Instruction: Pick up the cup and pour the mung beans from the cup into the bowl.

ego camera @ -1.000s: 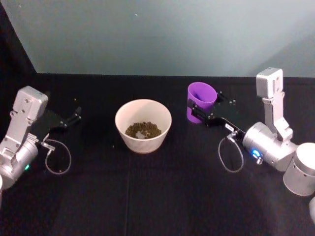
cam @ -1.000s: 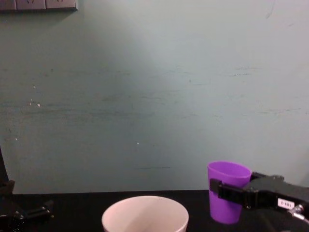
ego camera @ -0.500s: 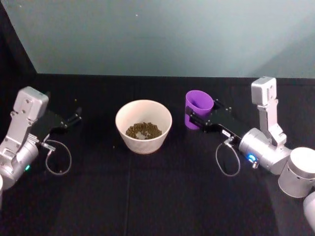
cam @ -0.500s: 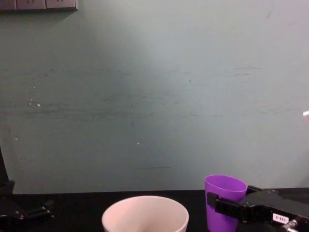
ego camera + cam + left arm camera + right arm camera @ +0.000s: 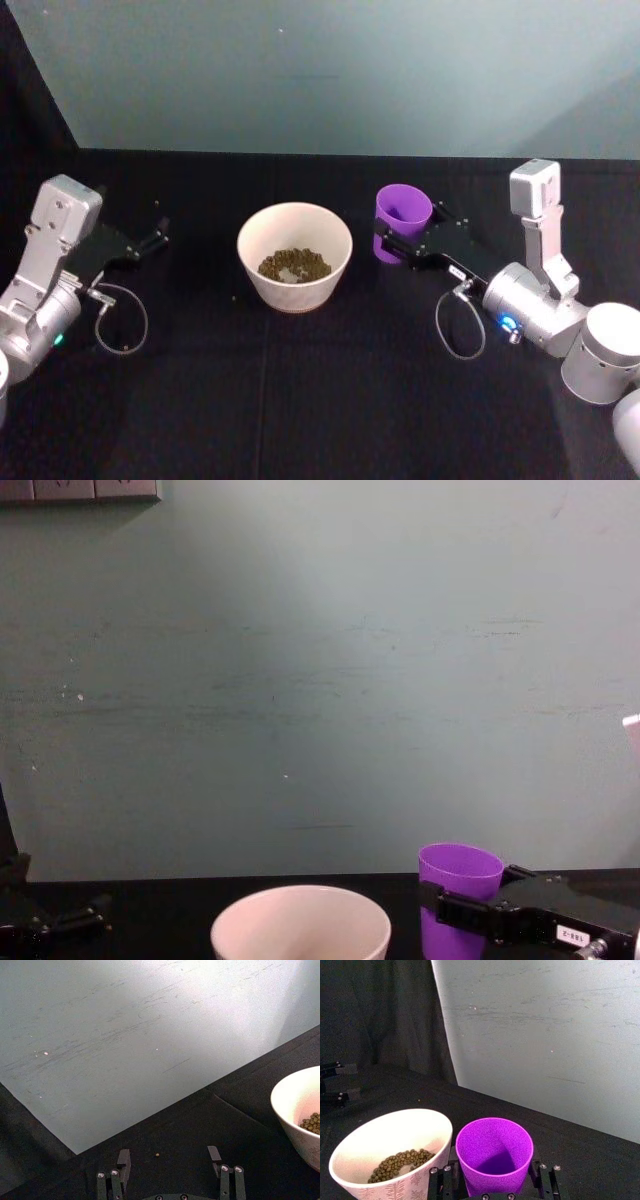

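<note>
The purple cup [image 5: 402,221] is being gripped upright by the right gripper [image 5: 396,243], just beside the white bowl [image 5: 294,256], where the mung beans [image 5: 292,264] are lying. If released tilted, the emptied cup is being risked toppling. The left gripper [image 5: 169,1159] is being held open, parked well left.

- No text, brand name or number is legible anywhere.
- A small white label [image 5: 569,936] sits on the black body of the right gripper [image 5: 440,910] in the chest view; it carries dark characters too small to make out.
- In the right wrist view the bowl [image 5: 350,1186] bears a faint leaf-like pattern, no lettering.
</note>
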Motion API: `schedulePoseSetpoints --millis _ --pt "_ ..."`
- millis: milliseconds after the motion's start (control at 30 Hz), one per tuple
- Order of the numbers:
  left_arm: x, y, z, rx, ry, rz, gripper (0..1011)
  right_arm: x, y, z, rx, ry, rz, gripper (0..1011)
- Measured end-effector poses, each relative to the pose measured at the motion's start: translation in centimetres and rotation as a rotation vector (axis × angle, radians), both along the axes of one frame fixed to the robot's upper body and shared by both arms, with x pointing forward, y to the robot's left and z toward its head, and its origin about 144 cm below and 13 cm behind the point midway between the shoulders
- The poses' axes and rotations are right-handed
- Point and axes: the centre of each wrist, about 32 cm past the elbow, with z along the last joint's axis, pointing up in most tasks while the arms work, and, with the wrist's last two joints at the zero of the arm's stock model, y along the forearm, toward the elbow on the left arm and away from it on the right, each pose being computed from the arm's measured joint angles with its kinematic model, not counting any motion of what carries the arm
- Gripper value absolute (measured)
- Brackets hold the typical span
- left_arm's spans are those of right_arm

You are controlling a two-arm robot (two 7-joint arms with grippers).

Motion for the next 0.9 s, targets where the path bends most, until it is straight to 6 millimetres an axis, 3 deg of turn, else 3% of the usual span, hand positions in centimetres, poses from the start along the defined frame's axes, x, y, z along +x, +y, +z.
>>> schedulePoseSetpoints --millis 300,667,900 --pt "0.0 0.0 0.0 0.000 0.000 0.000 1000 0.1 0.1 -0.1 0.017 0.004 0.001 1003" --pt "0.0 0.0 0.0 0.000 0.000 0.000 1000 -0.2 0.1 0.3 0.042 -0.008 0.002 1003" --pt "0.0 0.0 0.0 0.000 0.000 0.000 1000 -0.8 0.2 1.9 0.086 -0.052 0.008 1003"
